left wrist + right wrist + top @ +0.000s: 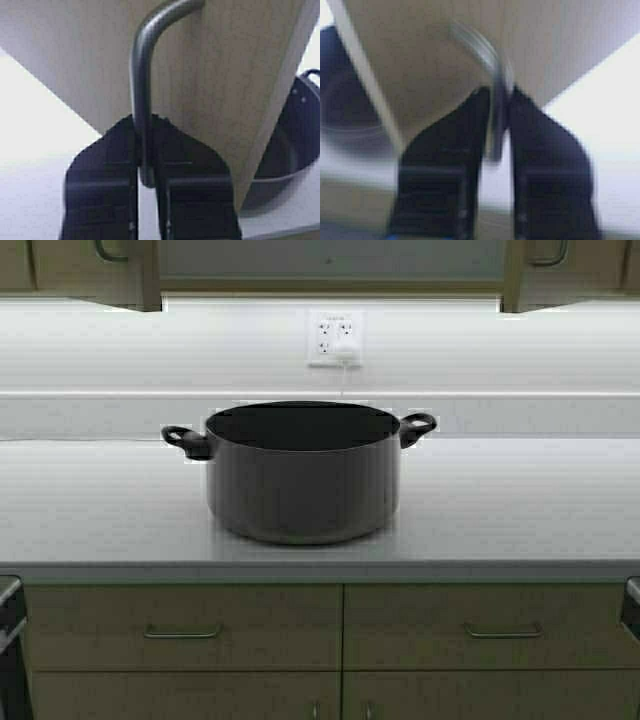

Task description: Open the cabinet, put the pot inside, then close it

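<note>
The dark grey pot (302, 480), lidless with two black loop handles, stands on the white countertop (520, 510). Above it the cabinet's two doors (85, 270) (570, 270) stand swung apart, with the grey interior (330, 258) showing between them. Neither gripper shows in the high view. In the left wrist view my left gripper (146, 120) is opening around the left door's metal handle (140, 75), with the pot (292, 145) beyond the door's edge. In the right wrist view my right gripper (499, 95) is opening around the right door's handle (492, 60), with the pot (345, 100) below.
A white wall socket (335, 338) with a plug sits on the backsplash behind the pot. Base cabinet drawers with horizontal pulls (182, 632) (503, 631) lie under the counter's front edge. Dark parts (10, 640) stand at the picture's lower corners.
</note>
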Available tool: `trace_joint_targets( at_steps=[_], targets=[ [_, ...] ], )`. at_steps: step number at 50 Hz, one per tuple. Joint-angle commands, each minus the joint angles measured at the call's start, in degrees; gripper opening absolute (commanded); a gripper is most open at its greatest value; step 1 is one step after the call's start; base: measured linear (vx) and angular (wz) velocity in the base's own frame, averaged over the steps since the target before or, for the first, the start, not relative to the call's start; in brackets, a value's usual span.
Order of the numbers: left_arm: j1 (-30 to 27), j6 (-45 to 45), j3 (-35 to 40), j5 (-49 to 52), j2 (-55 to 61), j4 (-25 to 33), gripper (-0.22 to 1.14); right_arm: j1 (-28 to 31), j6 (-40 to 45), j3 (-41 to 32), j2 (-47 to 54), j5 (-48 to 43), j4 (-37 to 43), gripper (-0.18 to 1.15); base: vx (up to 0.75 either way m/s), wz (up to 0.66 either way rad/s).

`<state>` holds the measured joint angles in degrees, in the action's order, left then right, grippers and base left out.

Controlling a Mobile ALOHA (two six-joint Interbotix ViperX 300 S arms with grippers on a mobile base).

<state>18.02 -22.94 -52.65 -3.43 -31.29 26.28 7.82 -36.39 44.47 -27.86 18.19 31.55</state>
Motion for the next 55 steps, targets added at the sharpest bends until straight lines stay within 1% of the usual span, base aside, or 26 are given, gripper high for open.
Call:
trace_joint_targets(
  at_steps=[1, 3, 10, 16, 19, 22, 24, 26, 27, 28, 30, 31, 32, 34, 37, 39, 40, 42, 46, 48, 51, 55],
  targets=[
    [0.97, 0.09, -1.23, 4.04, -3.08, -0.26, 1.03, -1.14, 0.97, 1.32, -2.29, 4.66, 0.00, 1.06, 0.01, 0.00],
    [0.53, 0.09, -1.67, 4.48, -4.13, -0.18, 1.07, -1.85, 1.49, 1.85, -3.69, 5.10, -0.18, 1.04, 0.00, 0.00],
    [-1.32, -0.70, -2.29, 7.65, -6.68, -0.26, 1.01, -4.31, 4.04, 2.64, -6.68, 8.70, -2.72, 1.03, 0.01, 0.04],
    [-1.05, -1.32, -2.20, 16.52, -8.79, -0.26, 0.98, -4.04, 5.27, 1.58, -8.17, 17.58, -3.87, 1.03, 0.00, 0.01],
    [0.53, -2.20, -1.93, 19.86, -9.23, -0.26, 0.90, -2.55, 5.01, 1.23, -8.53, 20.48, -3.69, 1.02, 0.00, 0.00],
    [3.87, -2.81, -1.93, 20.83, -9.49, -0.26, 0.74, 0.62, 4.92, 0.97, -8.79, 20.57, -3.16, 0.98, 0.00, 0.00],
    [6.50, -2.90, -1.76, 20.74, -9.49, -0.26, 0.58, 3.60, 4.92, 0.88, -8.79, 20.39, -2.81, 0.94, 0.00, 0.00],
    [9.40, -2.72, -1.32, 20.57, -9.32, -0.18, 0.39, 7.03, 4.83, 0.44, -8.61, 19.69, -2.29, 0.86, 0.00, 0.00],
    [10.90, -2.64, -1.05, 20.39, -9.14, -0.26, 0.27, 8.88, 4.92, 0.09, -8.35, 19.16, -2.02, 0.81, -0.01, 0.01],
    [13.18, -2.72, -0.53, 19.86, -8.61, -0.26, 0.11, 10.72, 4.92, -0.26, -8.17, 18.46, -1.85, 0.75, 0.00, 0.00],
    [15.91, -2.64, 0.09, 18.28, -7.65, -0.26, -0.07, 14.06, 5.01, -0.88, -7.56, 16.52, -1.58, 0.63, 0.00, 0.00],
    [17.05, -2.46, 0.35, 17.14, -7.03, -0.26, -0.13, 15.64, 5.19, -1.23, -7.21, 15.29, -1.58, 0.55, 0.00, 0.00],
    [18.19, -2.37, 0.70, 15.91, -6.33, -0.18, -0.15, 17.14, 5.19, -1.67, -6.77, 14.06, -1.58, 0.47, 0.00, 0.00],
    [19.95, -2.37, 1.58, 13.45, -4.57, -0.26, -0.12, 19.51, 5.19, -2.46, -5.71, 11.16, -1.58, 0.31, 0.00, 0.00],
    [21.45, -2.11, 2.99, 9.49, -1.41, -0.26, 0.00, 21.88, 5.19, -3.43, -3.78, 6.42, -1.67, 0.08, 0.00, 0.00],
    [21.97, -1.93, 4.13, 6.77, 0.97, -0.26, 0.07, 22.94, 5.19, -4.22, -2.02, 2.90, -1.67, -0.03, 0.00, 0.00],
    [22.06, -1.67, 4.75, 5.27, 2.20, -0.26, 0.08, 23.20, 5.27, -4.57, -1.14, 0.97, -1.76, -0.06, -0.01, 0.00],
    [22.06, -1.14, 6.24, 2.20, 4.92, -0.26, 0.08, 23.55, 5.45, -5.19, 0.70, -2.55, -1.67, -0.05, -0.01, 0.00],
    [22.06, 0.00, 8.88, -4.39, 10.37, -0.26, 0.04, 23.64, 5.80, -6.50, 4.48, -8.96, -1.67, 0.06, 0.00, 0.00],
    [22.06, 0.44, 10.28, -7.73, 13.01, -0.26, 0.03, 23.55, 5.98, -7.03, 6.24, -11.95, -1.67, 0.09, 0.00, 0.00],
    [21.71, 0.88, 12.13, -12.30, 16.52, -0.18, 0.03, 23.55, 6.24, -8.09, 9.14, -15.82, -1.67, 0.08, 0.00, 0.00],
    [19.95, 1.67, 14.41, -15.91, 20.65, -0.18, 0.03, 23.12, 6.24, -9.40, 11.78, -18.46, -1.76, 0.07, 0.00, 0.00]
  ],
)
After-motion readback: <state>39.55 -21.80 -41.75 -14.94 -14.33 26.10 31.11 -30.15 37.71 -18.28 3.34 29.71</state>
